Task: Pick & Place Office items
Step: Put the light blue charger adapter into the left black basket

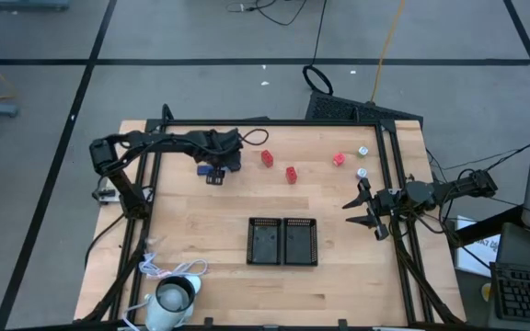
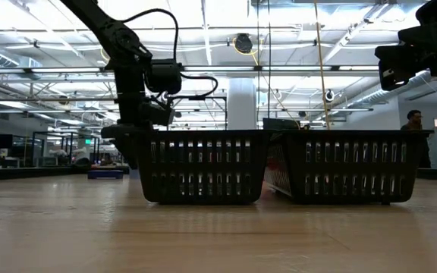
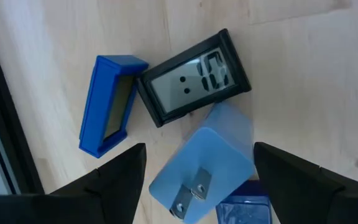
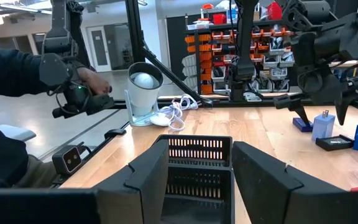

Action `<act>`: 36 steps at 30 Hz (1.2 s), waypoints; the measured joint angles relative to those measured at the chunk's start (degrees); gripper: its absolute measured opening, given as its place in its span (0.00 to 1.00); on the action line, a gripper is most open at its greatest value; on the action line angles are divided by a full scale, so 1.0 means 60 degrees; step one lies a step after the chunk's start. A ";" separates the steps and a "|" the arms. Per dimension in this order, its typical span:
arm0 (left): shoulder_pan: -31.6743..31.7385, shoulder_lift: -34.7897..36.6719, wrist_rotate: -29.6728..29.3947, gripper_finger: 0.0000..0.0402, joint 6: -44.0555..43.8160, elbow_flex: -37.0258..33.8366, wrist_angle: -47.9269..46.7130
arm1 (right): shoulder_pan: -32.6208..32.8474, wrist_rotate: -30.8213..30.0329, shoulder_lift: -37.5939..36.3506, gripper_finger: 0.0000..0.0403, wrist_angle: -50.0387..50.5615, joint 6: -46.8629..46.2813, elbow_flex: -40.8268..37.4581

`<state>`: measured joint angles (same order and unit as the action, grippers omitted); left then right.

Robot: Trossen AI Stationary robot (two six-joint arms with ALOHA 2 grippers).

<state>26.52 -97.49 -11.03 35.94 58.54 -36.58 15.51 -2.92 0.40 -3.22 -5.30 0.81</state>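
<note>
The open left gripper [image 3: 194,171] hovered over one light blue plug [image 3: 201,171], one clock [image 3: 194,78] and two blue items [image 3: 107,102]; two trays [image 1: 282,241] sat mid-table.

Each of the 2 arms is matte black with black cables looped along its links, ending in 2 dark, broad, angular fingers [image 3: 114,180].

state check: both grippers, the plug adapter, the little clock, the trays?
left gripper: open, straddling the light blue plug adapter
light blue plug adapter: upright on table, prongs showing
small digital clock: flat, display up
right gripper: open, holding nothing
black trays: nothing visible inside
</note>
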 joint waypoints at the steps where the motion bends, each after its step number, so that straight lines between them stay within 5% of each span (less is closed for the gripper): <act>1: -0.0004 0.0000 0.0003 0.70 0.0017 0.0000 0.0004 | 0.0003 0.0000 0.0000 0.42 -0.0001 0.0000 0.0002; 13: -0.0025 0.0004 0.0123 0.31 -0.1053 -0.0004 0.0406 | 0.0003 0.0000 0.0000 0.42 -0.0001 0.0003 0.0002; 22: -0.0207 0.0375 -0.0093 0.36 -0.2852 0.0085 0.0038 | 0.0002 0.0000 0.0000 0.42 -0.0001 0.0003 0.0002; 26: -0.0628 0.1067 0.0049 0.30 -0.3841 0.0540 -0.0944 | 0.0003 0.0000 0.0000 0.42 -0.0002 0.0000 0.0001; 31: -0.1635 0.2099 0.1061 0.30 -0.5400 0.1368 -0.1672 | 0.0001 0.0000 -0.0004 0.42 -0.0018 0.0001 0.0000; 36: -0.3236 0.2724 0.1004 0.32 -0.5948 0.2179 -0.1640 | -0.0001 -0.0004 -0.0004 0.42 -0.0030 0.0003 0.0002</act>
<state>7.11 -81.15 -5.00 0.26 71.62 -46.42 15.51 -2.94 0.38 -3.40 -5.28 0.82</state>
